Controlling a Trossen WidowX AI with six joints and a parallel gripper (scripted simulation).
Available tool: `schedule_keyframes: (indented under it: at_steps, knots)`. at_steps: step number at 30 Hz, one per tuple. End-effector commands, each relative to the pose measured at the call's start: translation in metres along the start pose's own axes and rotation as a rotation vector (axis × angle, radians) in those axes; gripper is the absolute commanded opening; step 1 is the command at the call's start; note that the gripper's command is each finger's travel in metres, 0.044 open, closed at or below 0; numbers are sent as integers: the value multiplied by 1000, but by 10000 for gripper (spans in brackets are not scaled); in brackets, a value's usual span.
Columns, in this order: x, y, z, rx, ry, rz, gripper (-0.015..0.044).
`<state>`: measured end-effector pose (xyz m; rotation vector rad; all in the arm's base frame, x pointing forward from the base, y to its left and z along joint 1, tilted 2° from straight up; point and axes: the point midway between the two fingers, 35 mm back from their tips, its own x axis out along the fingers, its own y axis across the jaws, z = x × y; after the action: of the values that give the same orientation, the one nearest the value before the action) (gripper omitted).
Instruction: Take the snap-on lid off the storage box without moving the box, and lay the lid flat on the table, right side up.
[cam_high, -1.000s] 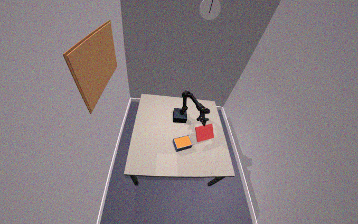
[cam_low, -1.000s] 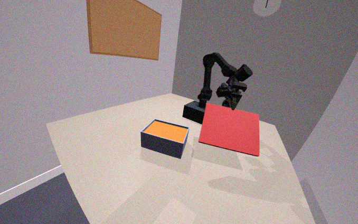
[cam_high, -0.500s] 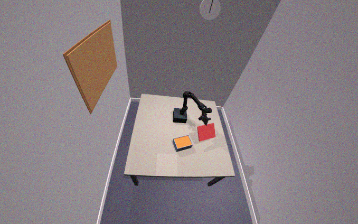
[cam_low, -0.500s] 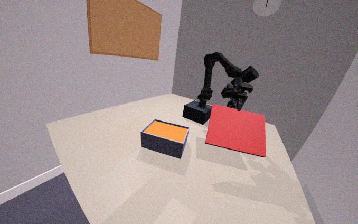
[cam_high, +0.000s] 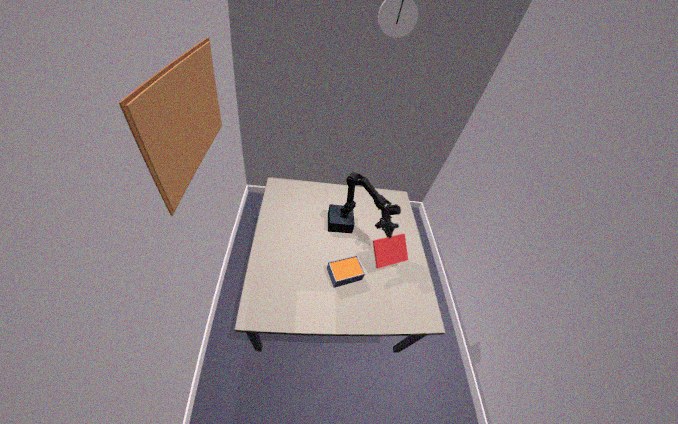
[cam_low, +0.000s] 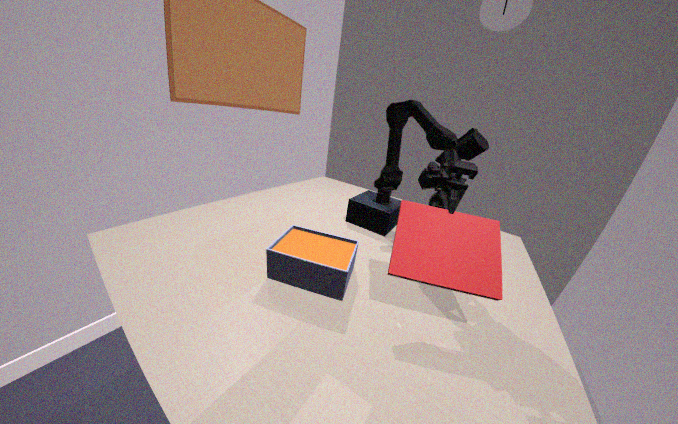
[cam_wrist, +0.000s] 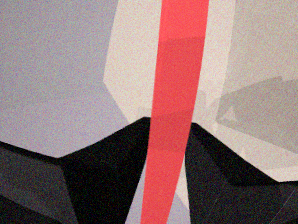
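The red lid (cam_high: 391, 251) (cam_low: 449, 250) (cam_wrist: 176, 75) is off the box and held in the air to its right, tilted, with its far edge up at the fingers and its near edge lower. The lid's shadow lies on the table below it. My gripper (cam_high: 390, 235) (cam_low: 452, 211) (cam_wrist: 168, 128) is shut on the lid's far edge, fingers pointing down. The wrist view shows the lid edge-on between the two black fingers. The storage box (cam_high: 348, 281) (cam_low: 306, 277), dark blue with an orange inside, stands upright and open on the table.
The table (cam_high: 285, 225) (cam_low: 200, 250) carries the arm's black base (cam_high: 341, 220) (cam_low: 372, 212) behind the box. The table's right edge runs close to the lid's right side in the top view. A cork board (cam_high: 175, 125) (cam_low: 235, 55) hangs on the left wall, away from the arm.
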<state>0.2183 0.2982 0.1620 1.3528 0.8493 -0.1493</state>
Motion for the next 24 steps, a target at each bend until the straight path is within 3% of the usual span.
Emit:
schedule_keyframes:
  at_steps: [1,24]
  knots:
    - [3,-4,1,2,-3,5,0]
    - [15,-18,1,2,-3,4,0]
